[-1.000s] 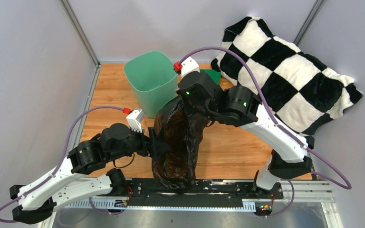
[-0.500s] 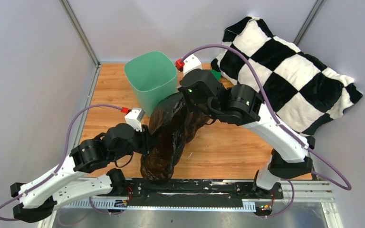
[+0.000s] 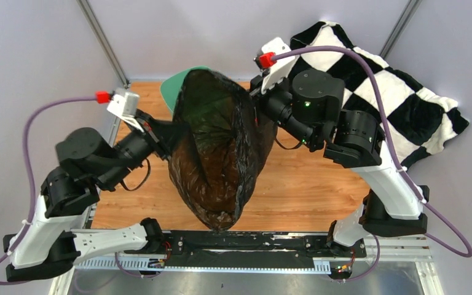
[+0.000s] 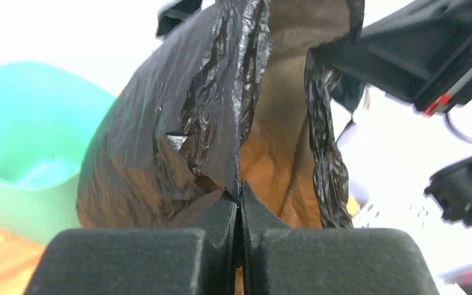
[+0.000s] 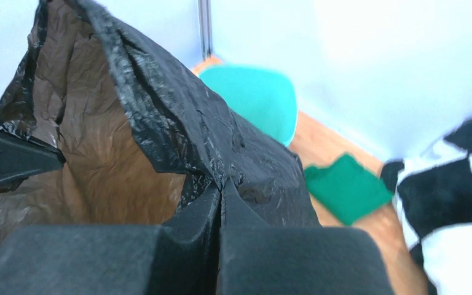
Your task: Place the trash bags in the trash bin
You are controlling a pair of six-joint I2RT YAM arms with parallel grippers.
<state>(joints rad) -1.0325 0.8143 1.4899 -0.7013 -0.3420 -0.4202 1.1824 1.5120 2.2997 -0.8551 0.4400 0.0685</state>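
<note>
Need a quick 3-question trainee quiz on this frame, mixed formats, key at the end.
1. True or false: the left claw and the right claw are each shut on the black trash bag.
2. The bag's mouth is: A) tied shut; B) stretched open between the two claws; C) rolled into a ball.
3. In the right wrist view, what lies between the trash bin and the checkered pillow?

Key: 1 true. 2 B. 3 folded green cloth.
</note>
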